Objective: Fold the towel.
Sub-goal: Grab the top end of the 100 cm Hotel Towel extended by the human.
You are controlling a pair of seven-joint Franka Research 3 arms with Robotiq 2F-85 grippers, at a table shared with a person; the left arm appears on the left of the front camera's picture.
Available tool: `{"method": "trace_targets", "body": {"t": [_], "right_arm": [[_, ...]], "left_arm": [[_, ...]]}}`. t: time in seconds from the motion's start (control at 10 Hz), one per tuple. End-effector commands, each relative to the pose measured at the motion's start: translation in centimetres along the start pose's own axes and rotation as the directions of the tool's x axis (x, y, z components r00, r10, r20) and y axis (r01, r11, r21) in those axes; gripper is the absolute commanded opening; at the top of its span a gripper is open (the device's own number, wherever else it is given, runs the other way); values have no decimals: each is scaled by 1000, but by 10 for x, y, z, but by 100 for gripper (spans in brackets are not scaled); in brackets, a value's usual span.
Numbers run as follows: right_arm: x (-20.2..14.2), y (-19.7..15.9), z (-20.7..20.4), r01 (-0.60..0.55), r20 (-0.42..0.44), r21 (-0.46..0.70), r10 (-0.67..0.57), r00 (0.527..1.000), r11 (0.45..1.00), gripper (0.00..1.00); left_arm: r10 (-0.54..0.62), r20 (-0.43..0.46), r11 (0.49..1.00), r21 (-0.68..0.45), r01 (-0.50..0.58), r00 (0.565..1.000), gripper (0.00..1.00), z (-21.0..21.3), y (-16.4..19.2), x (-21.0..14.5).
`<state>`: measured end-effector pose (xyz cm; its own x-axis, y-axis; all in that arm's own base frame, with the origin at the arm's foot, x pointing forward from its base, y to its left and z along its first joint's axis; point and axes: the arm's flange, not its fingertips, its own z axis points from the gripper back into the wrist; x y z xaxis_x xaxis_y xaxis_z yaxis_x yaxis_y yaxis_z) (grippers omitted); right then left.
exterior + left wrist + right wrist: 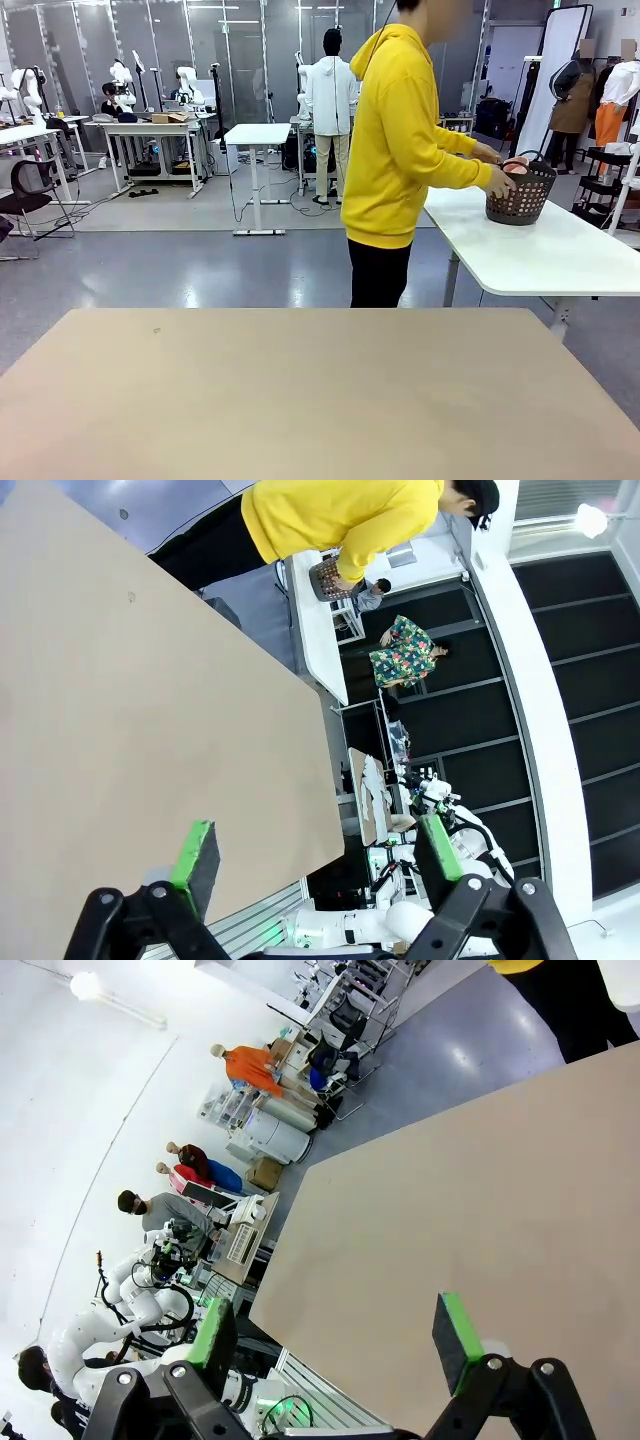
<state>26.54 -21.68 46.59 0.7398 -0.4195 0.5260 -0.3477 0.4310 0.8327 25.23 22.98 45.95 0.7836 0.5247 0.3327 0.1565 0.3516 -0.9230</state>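
My left pincer (316, 850) hangs released, its green-padded fingers (196, 855) spread wide with nothing between them; one finger is over the broad, flat tan counter (300, 400) and the other is out past its edge. My right pincer (335, 1332) is released too. Its fingers stand just as far apart and grasp nothing, poised above the same tan surface near one of its corners. The salmon-pink terry towel (517, 166) is well apart from both of my pincers. It lies bunched inside a black perforated basket (520, 205), with only a small pink mound showing above the rim. The basket stands upright near the end of a separate white counter (560, 255), which sits beyond my tan one, off to my right, with grey floor between the two. A person in a yellow hooded top and black trousers (395, 140) stands just past the far edge of my counter and is turned sideways toward the basket. Both arms are stretched out to it. One hand (497, 183) rests on the basket's near rim and the other hand (487, 153) is just above it, by the towel.
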Motion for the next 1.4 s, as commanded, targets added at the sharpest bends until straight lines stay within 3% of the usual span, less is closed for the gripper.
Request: {"method": "trace_targets", "body": {"t": [0.0, 1.3], "right_arm": [[3, 0, 1, -12, 11, 10, 12, 1000, 1000, 100], [3, 0, 1, -12, 11, 10, 12, 1000, 1000, 100]], "left_arm": [[-12, -6, 1000, -14, 12, 1000, 100, 1, 0, 0], [-12, -6, 1000, -14, 12, 1000, 100, 1, 0, 0]]}}
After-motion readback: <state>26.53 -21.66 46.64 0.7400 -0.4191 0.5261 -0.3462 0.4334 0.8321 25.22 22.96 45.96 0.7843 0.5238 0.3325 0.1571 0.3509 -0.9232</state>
